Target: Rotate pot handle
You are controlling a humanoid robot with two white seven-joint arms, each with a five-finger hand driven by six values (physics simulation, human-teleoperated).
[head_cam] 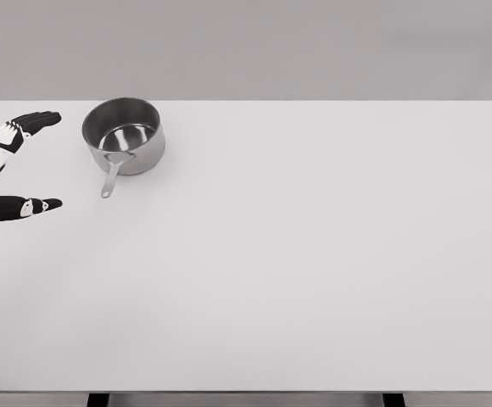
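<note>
a plain grey wall backs a wide white surface [314,271], which fills nearly the whole head view and carries only one thing. the pot [124,134], a small steel saucepan, stands upright in the far left part of the surface, its mouth open upward and nothing visible inside. its handle [109,178] sticks out toward the robot and slightly to the left, lying low over the surface. that placement looks deliberate: the handle points at the near side, where a hand coming from the left edge can get behind it and push it round.

the left hand [13,165] enters at the picture's left edge, just beside the pot but apart from it, touching neither the bowl nor the handle. it is released and holds nothing: the dark fingers [36,120] reach out toward the pot at the far side, while the thumb [25,206] stretches out lower down, nearer the robot, with a wide gap between them. the pale palm faces the pot, so the pose reads as a hand held wide to close around or sweep against something. the handle lies roughly level with that gap, to its right.

the right arm does not show anywhere. the turning of the handle looks not yet begun.
</note>
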